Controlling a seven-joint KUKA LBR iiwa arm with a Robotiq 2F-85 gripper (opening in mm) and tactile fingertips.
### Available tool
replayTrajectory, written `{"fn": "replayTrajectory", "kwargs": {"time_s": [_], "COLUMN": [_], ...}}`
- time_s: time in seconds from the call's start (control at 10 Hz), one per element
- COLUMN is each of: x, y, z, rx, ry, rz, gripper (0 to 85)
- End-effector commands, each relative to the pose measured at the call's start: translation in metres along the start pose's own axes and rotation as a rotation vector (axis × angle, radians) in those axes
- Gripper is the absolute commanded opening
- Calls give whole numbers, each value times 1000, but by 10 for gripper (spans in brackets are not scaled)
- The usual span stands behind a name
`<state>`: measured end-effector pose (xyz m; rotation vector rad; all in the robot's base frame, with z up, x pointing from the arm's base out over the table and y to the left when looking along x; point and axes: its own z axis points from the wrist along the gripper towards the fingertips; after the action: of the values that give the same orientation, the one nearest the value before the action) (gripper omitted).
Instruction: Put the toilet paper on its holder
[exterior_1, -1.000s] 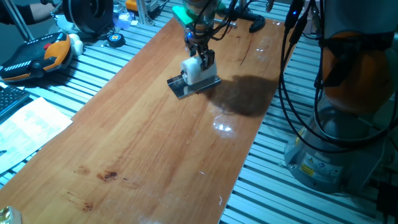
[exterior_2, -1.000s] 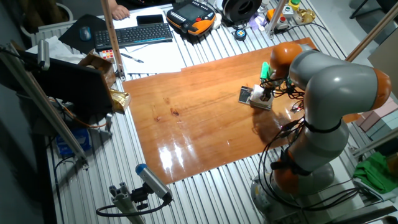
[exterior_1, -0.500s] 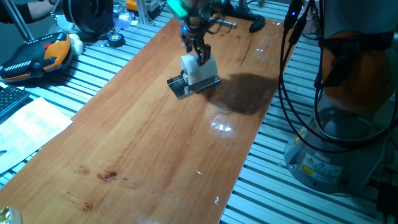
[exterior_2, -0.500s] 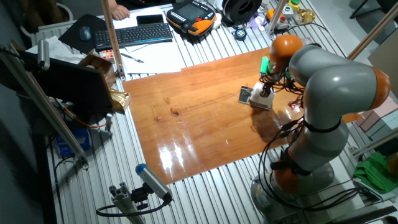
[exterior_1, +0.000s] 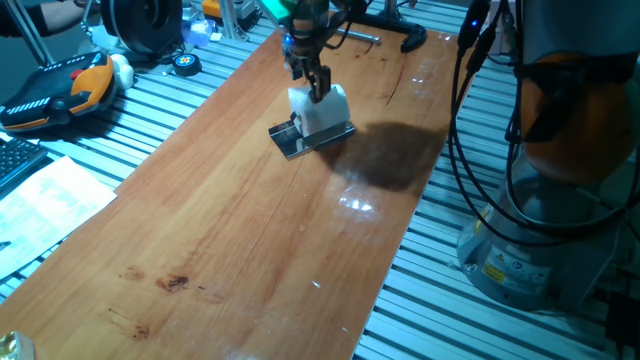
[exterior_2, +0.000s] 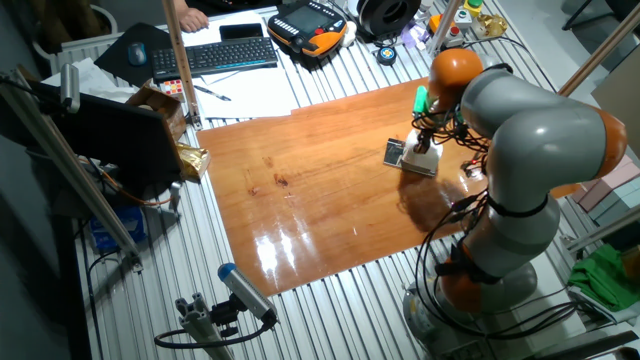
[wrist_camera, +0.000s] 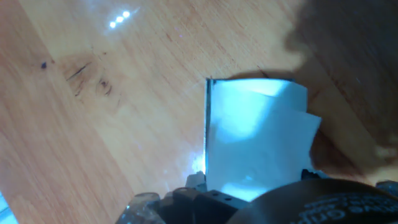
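Note:
The white toilet paper roll (exterior_1: 323, 110) sits on the holder (exterior_1: 299, 142), a dark grey plate on the wooden table; I cannot tell how the wire bar meets the roll. My gripper (exterior_1: 313, 82) hangs just above the roll's top, apart from it, fingers spread and empty. In the other fixed view the roll (exterior_2: 422, 158) and the holder (exterior_2: 394, 153) lie under the gripper (exterior_2: 429, 133). The hand view looks down on the roll (wrist_camera: 255, 134) with the holder's thin edge (wrist_camera: 207, 124) at its left; the dark gripper fingers show along the bottom.
A black clamp with a silver bar (exterior_1: 400, 38) lies at the table's far end. The robot base (exterior_1: 560, 150) and cables stand to the right. A teach pendant (exterior_1: 60, 90), keyboard (exterior_2: 215, 55) and papers (exterior_1: 50, 200) lie off the table's left side.
My gripper has risen up and back from the roll. The roll stays on the holder.

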<state>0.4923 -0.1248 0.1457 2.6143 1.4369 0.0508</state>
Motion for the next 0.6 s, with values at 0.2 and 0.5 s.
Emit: {"fn": "replayTrajectory", "kwargs": {"time_s": [0.2,0.5], "x": [11,28], "y": [-11,-27], "z": [1,2], "rx": [9,-3], "ry": [7,-3], "rz": [25,47], "gripper": [770,770]}}
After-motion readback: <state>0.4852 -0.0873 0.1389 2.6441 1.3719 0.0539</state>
